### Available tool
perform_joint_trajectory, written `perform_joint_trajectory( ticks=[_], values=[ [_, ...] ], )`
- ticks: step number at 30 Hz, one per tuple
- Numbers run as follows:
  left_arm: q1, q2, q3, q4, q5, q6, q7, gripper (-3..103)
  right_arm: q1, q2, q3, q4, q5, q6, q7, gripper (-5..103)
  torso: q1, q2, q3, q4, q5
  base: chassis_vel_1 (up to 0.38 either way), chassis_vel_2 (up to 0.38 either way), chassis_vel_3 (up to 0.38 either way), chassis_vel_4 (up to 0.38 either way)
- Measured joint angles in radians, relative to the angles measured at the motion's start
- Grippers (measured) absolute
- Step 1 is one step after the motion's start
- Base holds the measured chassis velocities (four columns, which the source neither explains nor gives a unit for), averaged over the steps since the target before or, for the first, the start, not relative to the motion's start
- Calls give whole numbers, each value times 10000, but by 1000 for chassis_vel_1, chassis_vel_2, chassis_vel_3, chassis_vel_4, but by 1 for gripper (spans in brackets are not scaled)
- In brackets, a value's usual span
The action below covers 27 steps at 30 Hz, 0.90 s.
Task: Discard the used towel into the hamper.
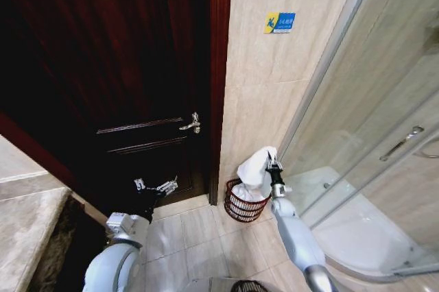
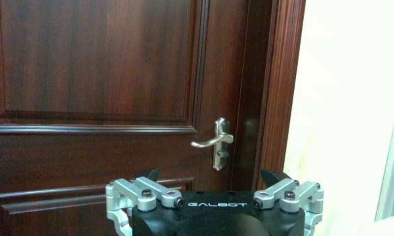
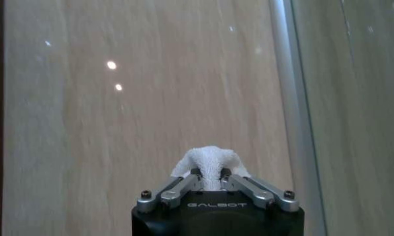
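The right hand (image 1: 274, 166) is clamped on a bunched white towel (image 1: 256, 166) above the wire hamper (image 1: 245, 203). The towel looks soft and light, best pinched at a fold. The left hand (image 1: 156, 186) waits with fingers apart near the wooden door (image 1: 116, 66).

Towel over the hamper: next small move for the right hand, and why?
Probably lower the right hand. It is shut on the white towel, whose lower end already hangs into the hamper against the tiled wall, so release should drop it inside. The left hand idles by the door.

Head looks down; wrist cameras face door (image 2: 118, 73) and wall (image 3: 151, 98).
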Motion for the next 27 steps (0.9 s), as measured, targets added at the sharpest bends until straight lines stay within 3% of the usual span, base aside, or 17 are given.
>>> perform_joint_trajectory(
  ticks=[9, 14, 27],
  values=[
    [0, 0, 0, 0, 1, 0, 0, 100, 400, 97, -437, -2079, 642, -334, -874, 8, 0, 0, 0, 1, 1, 0, 0, 0, 0],
    [0, 0, 0, 0, 0, 0, 0, 100, 701, 150, -771, -2677, 1249, -1013, -1084, 8, 0, 0, 0, 1, 2, 0, 0, 0, 0],
    [0, 0, 0, 0, 1, 0, 0, 100, 666, 64, -510, -2618, 1041, -1113, -1251, 8, 1, 2, 2, 1, 2, 0, 0, 0, 0]
  ],
)
